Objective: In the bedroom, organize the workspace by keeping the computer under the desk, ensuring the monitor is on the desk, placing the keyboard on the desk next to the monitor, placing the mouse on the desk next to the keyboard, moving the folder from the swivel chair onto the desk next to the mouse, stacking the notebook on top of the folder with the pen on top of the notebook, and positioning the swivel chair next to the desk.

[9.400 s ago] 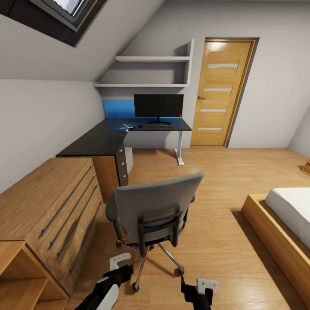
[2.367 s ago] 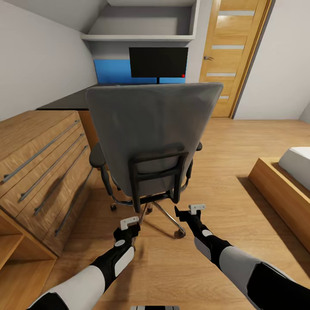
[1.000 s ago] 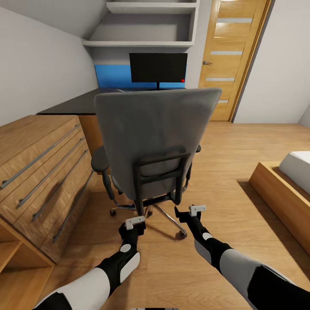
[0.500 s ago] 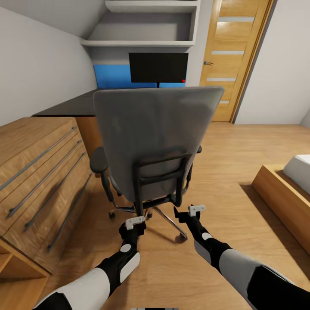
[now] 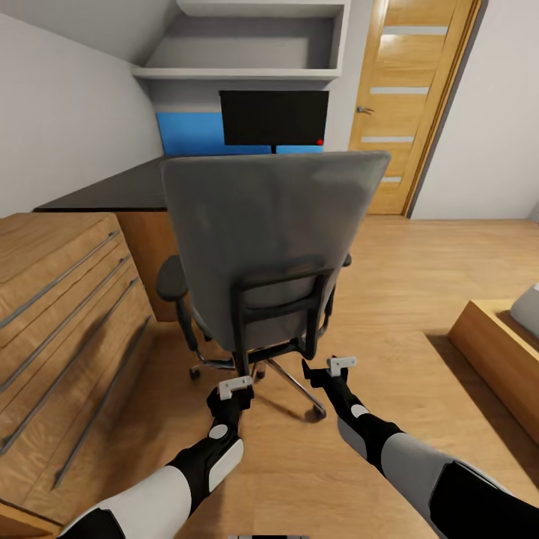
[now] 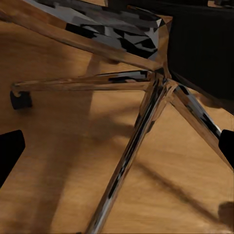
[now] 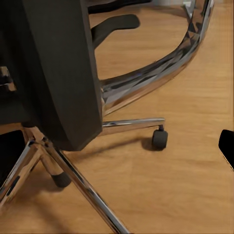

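While the robot stands close behind the swivel chair (image 5: 262, 247), most of the tidying looks done, with the chair still to be placed, as far as can be judged from here. The bedroom's oak floor (image 5: 419, 262) runs to the door (image 5: 408, 105) at the far right, and a low oak cabinet (image 5: 60, 314) fills the near left. The desk (image 5: 112, 193) stretches from behind that cabinet to the far wall, its glossy black top bare on the part that shows. The chair stands nearer than the desk, its tall grey back toward the camera, and that back hides the seat, but an earlier view showed the folder on the desk. On the far end of the desk the monitor (image 5: 273, 117) stands upright in front of a blue wall panel (image 5: 187, 133); that requirement appears met. Keyboard, mouse, notebook and pen sit behind the chair back, already in place on the desk in that earlier view, and the computer's spot under the desk is also screened.

The left gripper (image 5: 233, 387) and right gripper (image 5: 335, 367) hang low just behind the chrome base (image 6: 146, 112), each near a castor (image 7: 159, 139) and pushing against the chair. Both sets of jaws are spread apart and carry nothing. Pushing the chair on to the desk seems the work under way and ahead.
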